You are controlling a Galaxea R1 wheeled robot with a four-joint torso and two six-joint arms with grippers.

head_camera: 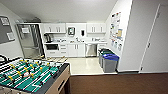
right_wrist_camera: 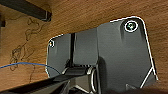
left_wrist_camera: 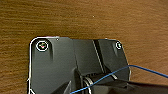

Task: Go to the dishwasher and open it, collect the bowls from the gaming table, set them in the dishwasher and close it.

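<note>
The dishwasher stands shut in the far kitchenette's cabinet row, its steel front between white cabinet doors. The gaming table, a table-football table with a green field and rods, fills the near left corner of the head view. I cannot make out the bowls on it. Both wrist views look down on a brown wood-grain surface, with thin dark squiggly marks on it under the right wrist.
Two grey bins, one blue-lidded and one green-lidded, stand by the right wall of the kitchenette. Pale floor leads to the dishwasher past a brown wood-grain surface. A white door is at right, a tall steel unit at left.
</note>
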